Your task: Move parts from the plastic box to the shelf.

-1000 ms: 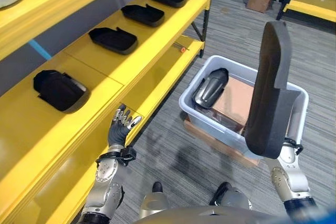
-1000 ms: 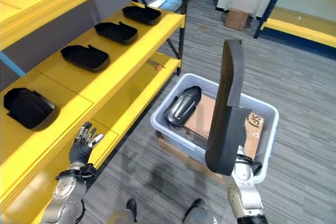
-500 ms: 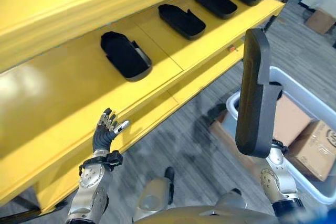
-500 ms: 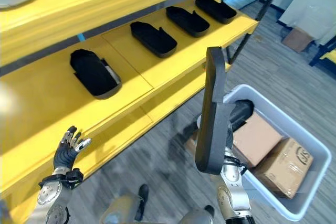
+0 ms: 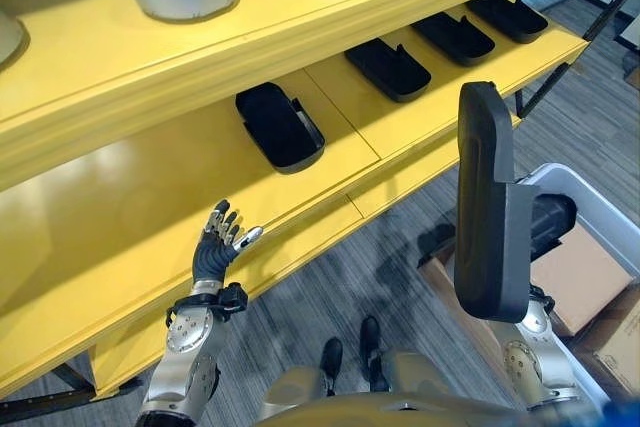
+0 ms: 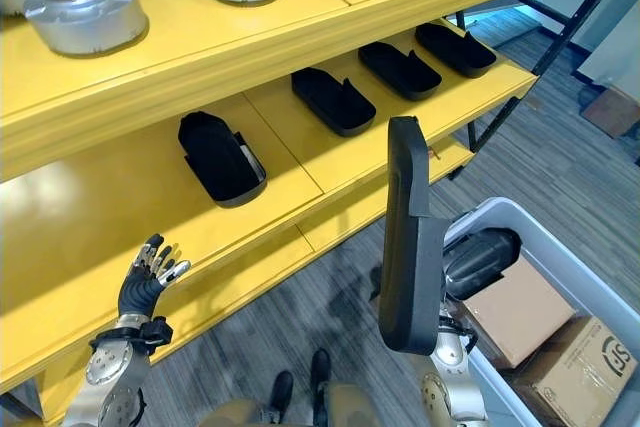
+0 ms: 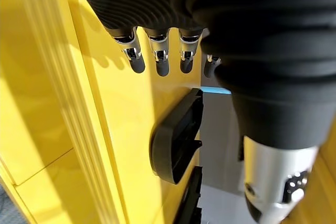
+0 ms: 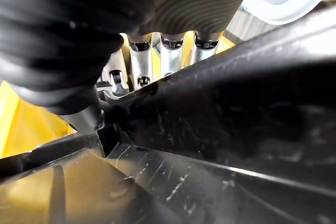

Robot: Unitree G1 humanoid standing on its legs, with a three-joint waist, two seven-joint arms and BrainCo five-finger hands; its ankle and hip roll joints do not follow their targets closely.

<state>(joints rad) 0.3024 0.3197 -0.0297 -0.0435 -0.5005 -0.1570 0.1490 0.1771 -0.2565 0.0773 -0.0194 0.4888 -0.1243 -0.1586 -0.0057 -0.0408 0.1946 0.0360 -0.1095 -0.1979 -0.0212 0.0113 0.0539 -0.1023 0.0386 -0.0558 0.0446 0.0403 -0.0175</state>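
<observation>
The right hand (image 8: 157,72) has its fingers curled round the bottom end of a long dark part (image 5: 487,207) and holds it standing up tall, between the yellow shelf (image 5: 130,197) and the grey plastic box (image 6: 560,247). The left hand (image 5: 214,249) is held up with its fingers spread out and nothing in it, just in front of the shelf's edge. Four black parts (image 6: 220,157) lie in a row on the shelf, and one more dark part (image 6: 482,257) lies in the box beside the cardboard boxes (image 6: 575,367).
</observation>
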